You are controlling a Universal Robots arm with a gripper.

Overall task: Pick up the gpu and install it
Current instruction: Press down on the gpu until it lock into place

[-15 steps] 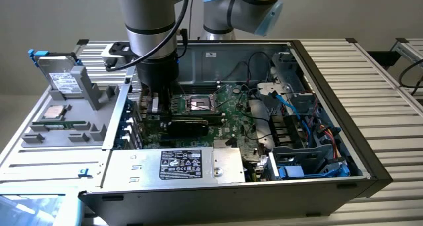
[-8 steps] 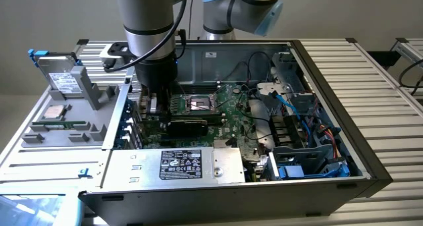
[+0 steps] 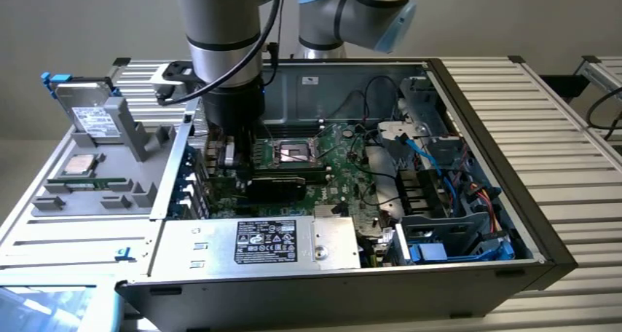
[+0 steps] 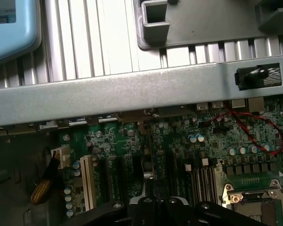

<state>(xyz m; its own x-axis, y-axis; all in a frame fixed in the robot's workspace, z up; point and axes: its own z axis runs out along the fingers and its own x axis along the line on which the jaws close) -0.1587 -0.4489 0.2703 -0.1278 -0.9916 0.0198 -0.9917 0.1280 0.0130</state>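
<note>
Look inside the open computer case (image 3: 486, 223) on the desk (image 3: 564, 113). Your arm (image 3: 226, 48) reaches straight down into it, on the exterior view's left side of the big green board (image 3: 336, 168).

The gpu (image 3: 275, 188) sits right under the arm. In the exterior view you see its black cooler, standing on edge and low over the board, just below the silver chip socket (image 3: 290, 153). It is near the case wall with the back slots. The pincer (image 3: 233, 157) is just above it and a little to the exterior view's left of the black part, very close to it.

In the wrist view you look down past the pincer (image 4: 155, 200). A thin dark edge (image 4: 150, 160) runs straight out from between its tips, standing on its side over the board (image 4: 179, 150). That looks like the card seen edge-on. The tips are pressed together on that thin edge, so the pincer is clamped on the gpu. You cannot tell if the card is all the way down in its slot.

Beside the case, on the exterior view's left, a grey tray (image 3: 97, 179) rests on the desk.
</note>
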